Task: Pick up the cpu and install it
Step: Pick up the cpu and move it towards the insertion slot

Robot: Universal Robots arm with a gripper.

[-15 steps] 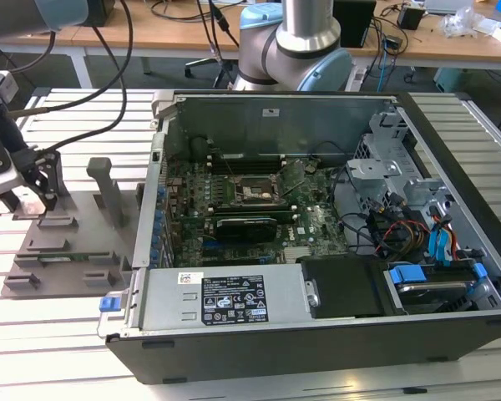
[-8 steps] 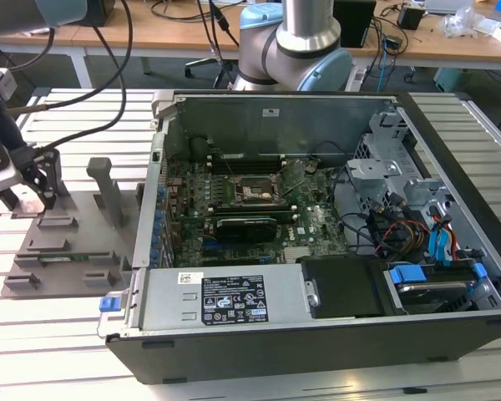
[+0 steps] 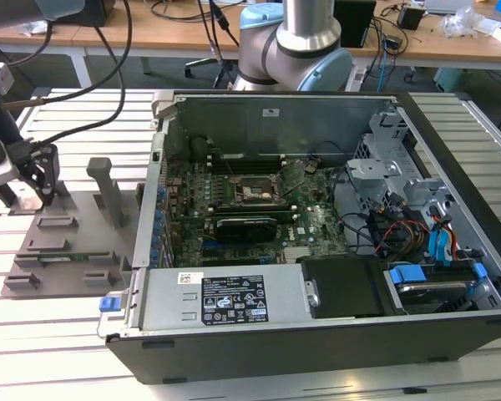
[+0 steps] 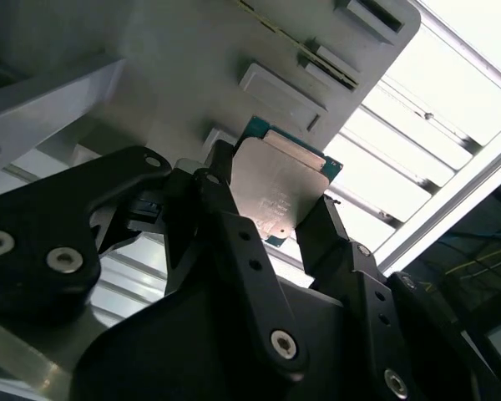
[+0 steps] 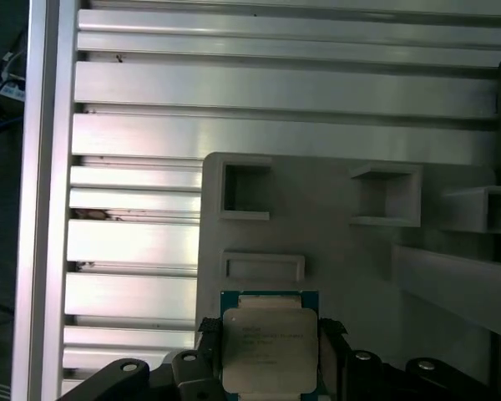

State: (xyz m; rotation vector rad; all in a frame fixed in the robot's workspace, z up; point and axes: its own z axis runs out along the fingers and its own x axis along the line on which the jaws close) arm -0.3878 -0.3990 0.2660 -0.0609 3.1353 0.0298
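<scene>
Silver-grey cpu is sitting between the gripper's black fingers, which are narrowed to its width and pressing on two opposite edges in both wrist views. It is held in the air above the grey tray. In the exterior view the gripper is hanging over that tray at the exterior view's left, well apart from the open case and its socket.

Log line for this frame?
phase: pick | gripper: shut on cpu | where: above grey holder tray, beside open computer case
</scene>
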